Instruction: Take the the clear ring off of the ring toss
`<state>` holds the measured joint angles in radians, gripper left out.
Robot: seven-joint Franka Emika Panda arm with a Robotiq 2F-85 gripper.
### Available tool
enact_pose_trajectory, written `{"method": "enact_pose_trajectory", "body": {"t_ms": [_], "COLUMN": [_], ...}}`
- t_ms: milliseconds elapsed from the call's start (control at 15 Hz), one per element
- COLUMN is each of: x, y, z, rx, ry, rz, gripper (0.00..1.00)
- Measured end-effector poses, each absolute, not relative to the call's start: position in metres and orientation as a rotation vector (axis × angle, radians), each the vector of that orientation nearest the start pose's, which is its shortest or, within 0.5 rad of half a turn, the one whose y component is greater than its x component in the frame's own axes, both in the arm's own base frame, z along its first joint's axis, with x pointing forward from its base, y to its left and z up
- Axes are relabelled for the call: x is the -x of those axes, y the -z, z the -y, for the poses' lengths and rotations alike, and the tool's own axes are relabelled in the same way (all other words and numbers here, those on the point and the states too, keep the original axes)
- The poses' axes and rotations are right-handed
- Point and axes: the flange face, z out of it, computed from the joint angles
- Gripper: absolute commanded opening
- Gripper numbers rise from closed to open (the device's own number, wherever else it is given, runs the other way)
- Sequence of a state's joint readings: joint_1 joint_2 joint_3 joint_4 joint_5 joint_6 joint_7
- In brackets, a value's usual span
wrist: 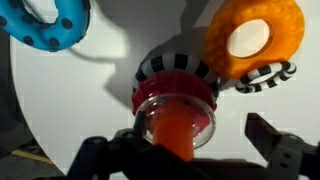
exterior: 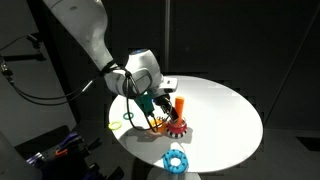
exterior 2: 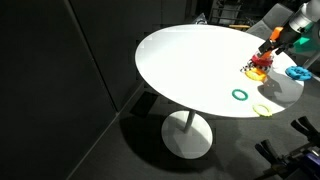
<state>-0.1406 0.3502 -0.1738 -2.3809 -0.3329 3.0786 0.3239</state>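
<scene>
The ring toss is an upright orange peg (wrist: 172, 130) on a red toothed base (wrist: 141, 95); it also shows in both exterior views (exterior: 177, 126) (exterior 2: 258, 69). The clear ring (wrist: 206, 114) sits round the peg, above the base. My gripper (wrist: 190, 152) is open and hangs right beside the peg. Its left finger is close beside the clear ring and its right finger stands well apart. In the exterior views the gripper (exterior: 160, 110) (exterior 2: 276, 44) is low beside the ring toss.
A black-and-white striped ring (wrist: 176, 63) lies round the base. An orange ring (wrist: 255, 35) lies just beyond it. A blue toothed ring (exterior: 176, 158) (wrist: 45, 25), a green ring (exterior 2: 240, 95) and a yellow ring (exterior 2: 262, 109) lie on the round white table (exterior 2: 190, 60).
</scene>
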Motion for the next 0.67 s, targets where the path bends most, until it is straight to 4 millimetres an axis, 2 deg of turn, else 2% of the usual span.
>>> {"method": "enact_pose_trajectory", "body": {"t_ms": [667], "x": [-0.519], "y": [-0.192], "z": [0.145], "rx": [3.179], "ry": [0.578], "rz": [-0.627], "gripper": [1.0]}}
